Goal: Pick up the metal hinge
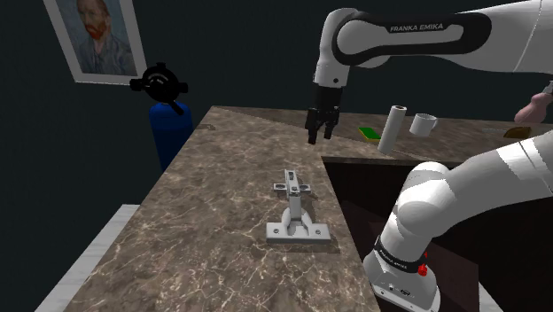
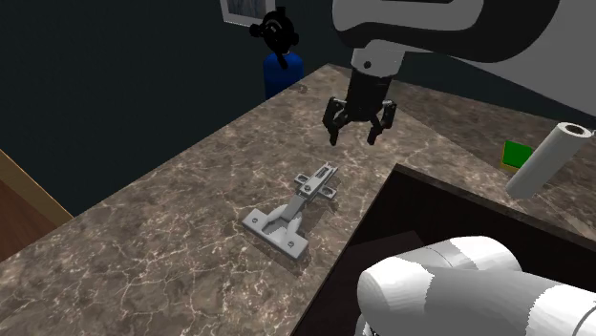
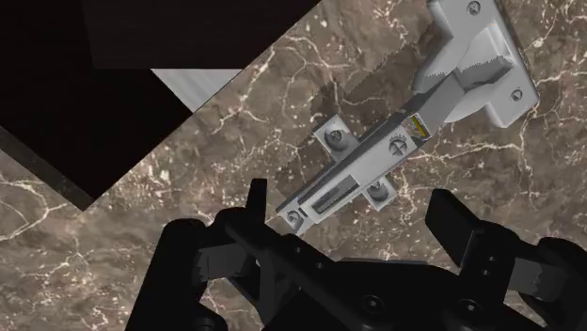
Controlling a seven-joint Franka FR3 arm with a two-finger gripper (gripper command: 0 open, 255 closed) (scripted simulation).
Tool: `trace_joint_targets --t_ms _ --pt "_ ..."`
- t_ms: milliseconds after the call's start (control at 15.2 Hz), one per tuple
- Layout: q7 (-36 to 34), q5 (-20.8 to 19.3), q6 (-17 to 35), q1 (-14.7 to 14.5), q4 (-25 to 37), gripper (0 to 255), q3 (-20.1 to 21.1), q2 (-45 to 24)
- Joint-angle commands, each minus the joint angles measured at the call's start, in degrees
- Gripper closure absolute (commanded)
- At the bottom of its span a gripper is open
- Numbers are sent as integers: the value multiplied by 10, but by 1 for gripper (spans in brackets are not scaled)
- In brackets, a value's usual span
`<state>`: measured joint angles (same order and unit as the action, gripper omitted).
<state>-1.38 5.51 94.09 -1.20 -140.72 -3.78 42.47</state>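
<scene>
- Silver-grey metal, the hinge [image 1: 297, 213] lies flat on the brown marble counter [image 1: 204, 213]. Its broad plate is away from the gripper and its narrow arm, with a cross-shaped bracket, points toward the gripper [image 1: 320, 131]. It sits just beside the edge of a dark recess [image 1: 359, 199].
- The gripper hangs above the counter, apart from the hinge, with its two black fingers [image 3: 458, 226] spread wide and clasping nothing.
- The hinge is low and flat. A descent that stops short would likely close the fingers on air above it, and one that runs too deep would drive the fingertips into the stone.
- In the wrist view the hinge's arm runs at a slant across the gap between the fingers. Closing without squaring the wrist to it could catch a corner of the bracket and spin the part instead of clamping it.
- The hinge is probably jointed, so a grip on the arm alone may let the heavier plate end droop and tilt out of the pads.
- A sideways nudge during the close could slide the hinge over the smooth counter toward the recess, where it might drop over the edge.
- Smooth metal may also slip if the grip lands off-centre.
</scene>
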Motion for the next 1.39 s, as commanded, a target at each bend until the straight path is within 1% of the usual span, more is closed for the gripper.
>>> trace_joint_targets --t_ms 0,198,396,594,792,858,1254,1320 --pt "0 0 0 0 0 0 0 0" --pt "-125 34 51 20 -64 0 54 30" --pt "-251 73 105 35 -114 0 115 45" --pt "-378 115 164 47 -150 0 182 39" --pt "-507 154 228 62 -169 0 254 10" --pt "-522 158 236 65 -170 0 263 5" --pt "-517 172 293 61 -202 0 277 -20" --pt "-516 176 309 61 -210 0 281 -29"
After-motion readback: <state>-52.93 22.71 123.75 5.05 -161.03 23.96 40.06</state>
